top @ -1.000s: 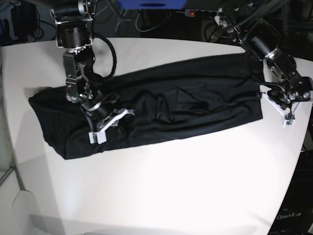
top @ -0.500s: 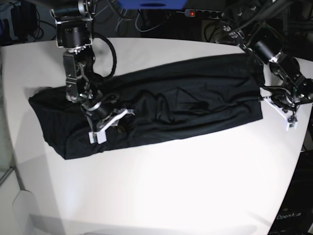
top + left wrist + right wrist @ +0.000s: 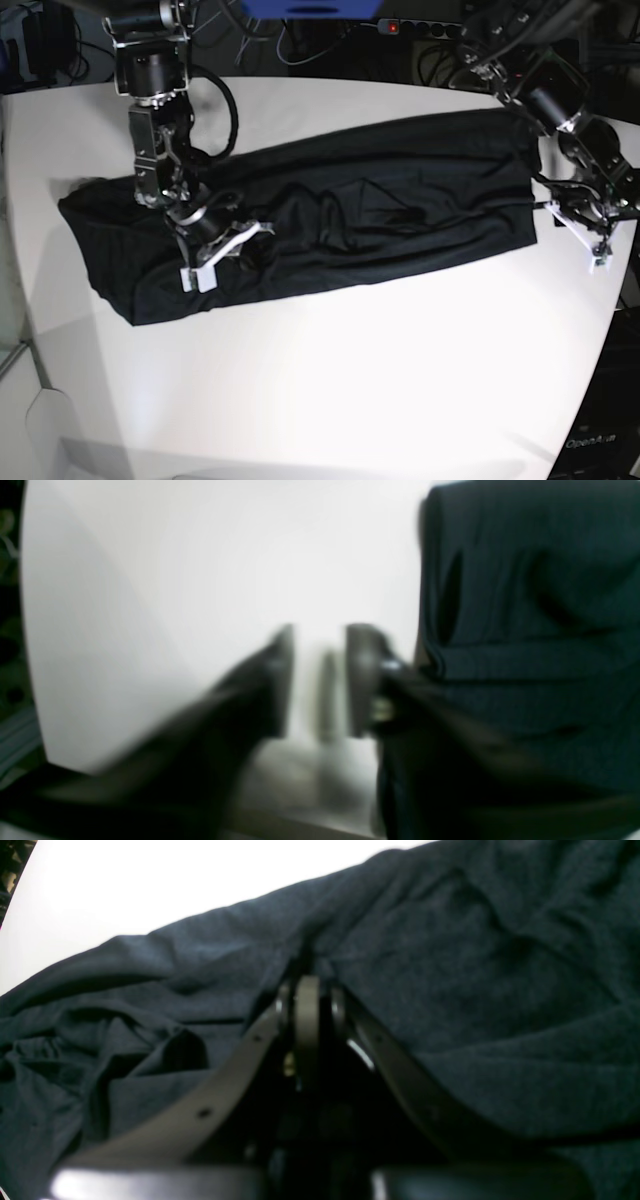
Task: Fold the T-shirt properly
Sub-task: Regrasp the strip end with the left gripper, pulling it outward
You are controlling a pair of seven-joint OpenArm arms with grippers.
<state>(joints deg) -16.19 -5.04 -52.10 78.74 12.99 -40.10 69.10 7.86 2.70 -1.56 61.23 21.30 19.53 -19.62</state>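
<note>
The black T-shirt [image 3: 400, 190] lies in a long band across the white table [image 3: 350, 380], from the left side to the right. My right gripper [image 3: 225, 255] rests on its left part. In the right wrist view its fingers meet at a ridge of fabric, so my right gripper [image 3: 307, 990] is shut on the T-shirt [image 3: 450, 965]. My left gripper [image 3: 578, 228] is just off the shirt's right end. In the blurred left wrist view my left gripper [image 3: 320, 680] is open a little and empty over bare table, with the T-shirt's edge [image 3: 525, 605] to its right.
The table's right edge [image 3: 622, 280] lies close to my left gripper. Cables and a power strip [image 3: 410, 27] run behind the table's far edge. The front half of the table is bare white surface.
My left gripper has moved a little right and toward the front, away from the shirt's right end. My right gripper and the shirt have stayed in place.
</note>
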